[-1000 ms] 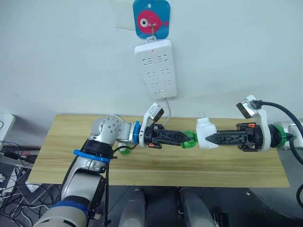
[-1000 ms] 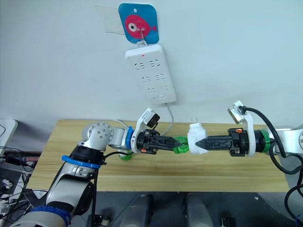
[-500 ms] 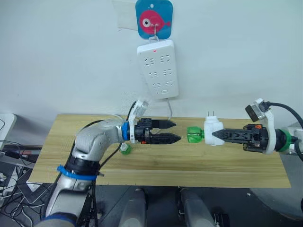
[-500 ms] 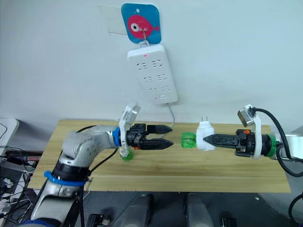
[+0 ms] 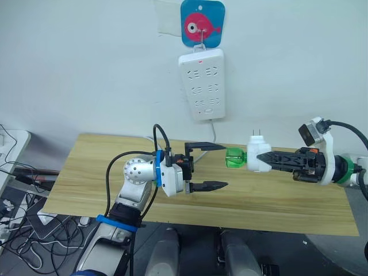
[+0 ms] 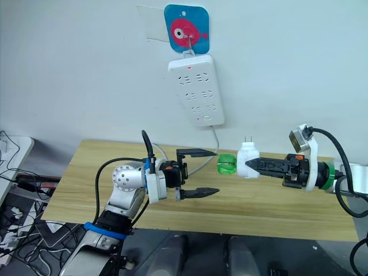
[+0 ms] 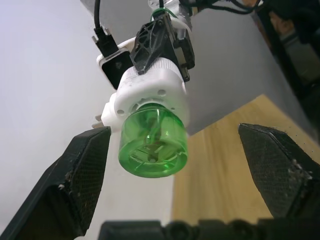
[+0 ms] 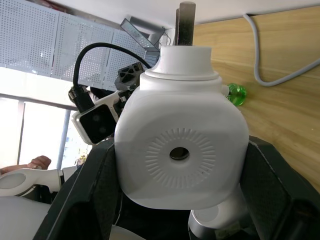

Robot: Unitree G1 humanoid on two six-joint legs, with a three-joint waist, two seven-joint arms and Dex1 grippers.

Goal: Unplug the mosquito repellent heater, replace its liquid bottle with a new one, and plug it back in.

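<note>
The mosquito repellent heater (image 5: 258, 158) is a small white unit held in the air over the table, prongs pointing up, with my right gripper (image 5: 263, 160) shut on it. A green liquid bottle (image 5: 234, 158) sticks out of its end toward my left gripper (image 5: 225, 165). That gripper is open wide, one finger above the other, just short of the bottle and not touching it. In the left wrist view the bottle (image 7: 152, 142) sits between the two fingers (image 7: 75, 175). The right wrist view shows the heater's round vent (image 8: 175, 154) and a second green bottle (image 8: 237, 93) on the table.
A long white power strip (image 5: 202, 83) hangs on the wall from a blue fish hook (image 5: 202, 23), and its cable (image 5: 214, 131) drops to the wooden table (image 5: 276, 204). Cables lie on the floor at the left.
My left gripper let go of the green bottle, drew back, rolled so its fingers stand one above the other and opened wider. The right gripper still holds the heater. The camera has shifted.
</note>
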